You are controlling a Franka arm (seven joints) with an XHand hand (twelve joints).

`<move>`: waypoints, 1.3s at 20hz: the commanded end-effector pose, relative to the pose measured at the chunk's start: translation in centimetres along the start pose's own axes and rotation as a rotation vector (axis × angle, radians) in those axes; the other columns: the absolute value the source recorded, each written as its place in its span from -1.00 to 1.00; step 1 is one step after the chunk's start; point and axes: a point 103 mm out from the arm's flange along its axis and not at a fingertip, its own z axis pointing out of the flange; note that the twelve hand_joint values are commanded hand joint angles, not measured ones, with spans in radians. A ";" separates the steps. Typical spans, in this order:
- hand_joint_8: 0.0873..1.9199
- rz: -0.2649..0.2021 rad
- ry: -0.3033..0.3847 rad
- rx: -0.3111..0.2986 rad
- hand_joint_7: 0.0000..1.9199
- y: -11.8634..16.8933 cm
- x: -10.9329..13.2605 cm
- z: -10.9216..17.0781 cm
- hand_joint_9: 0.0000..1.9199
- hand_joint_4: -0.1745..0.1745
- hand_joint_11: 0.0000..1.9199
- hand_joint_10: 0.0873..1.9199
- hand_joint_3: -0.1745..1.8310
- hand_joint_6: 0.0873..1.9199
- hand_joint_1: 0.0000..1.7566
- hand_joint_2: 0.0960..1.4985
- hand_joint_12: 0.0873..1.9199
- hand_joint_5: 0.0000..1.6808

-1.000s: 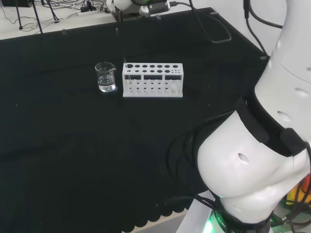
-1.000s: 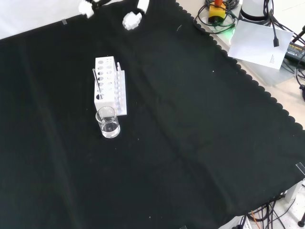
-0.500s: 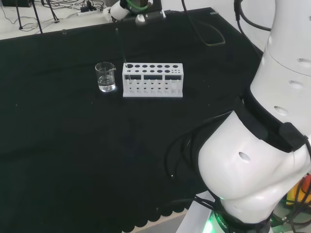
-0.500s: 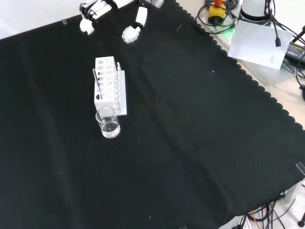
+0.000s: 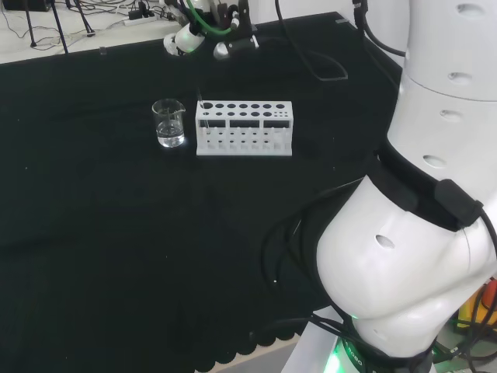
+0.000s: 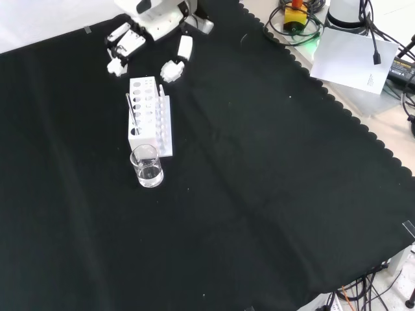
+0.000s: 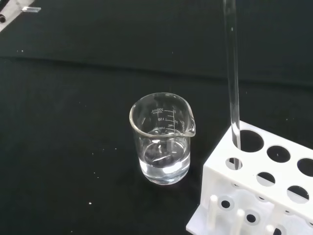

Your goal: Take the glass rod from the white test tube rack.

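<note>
In the front view, a small clear glass beaker (image 6: 147,166) with a little clear liquid is stood nearest on the black-clothed tabletop (image 6: 259,194), just beside the end of the white plastic test tube rack (image 6: 148,116). The thin clear glass rod (image 6: 131,114) is kept in the rack's end hole next to the beaker, leaning a little, so its upper length is left free to be pinched. Farther off, the black and white hand (image 6: 152,39) is held above the cloth beyond the rack, fingers (image 6: 118,53) spread wide and holding nothing, likely readied for closing on the rod's top.
</note>
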 end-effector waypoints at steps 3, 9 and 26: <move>-0.07 -0.014 -0.043 0.031 -0.78 2.1 -1.1 1.5 -0.63 -0.78 -1.00 -0.09 -0.19 -1.00 -0.28 0.13 0.48 -0.87; -0.06 0.015 -0.067 0.074 -0.76 2.9 -2.5 2.5 -0.60 -0.78 -1.00 -0.09 -0.19 -1.00 -0.30 0.15 0.49 -0.86; -0.04 0.040 -0.060 0.111 -0.48 3.6 -4.4 4.2 -0.31 -0.92 -0.84 -0.12 -0.22 -1.00 -0.34 0.22 0.48 -0.71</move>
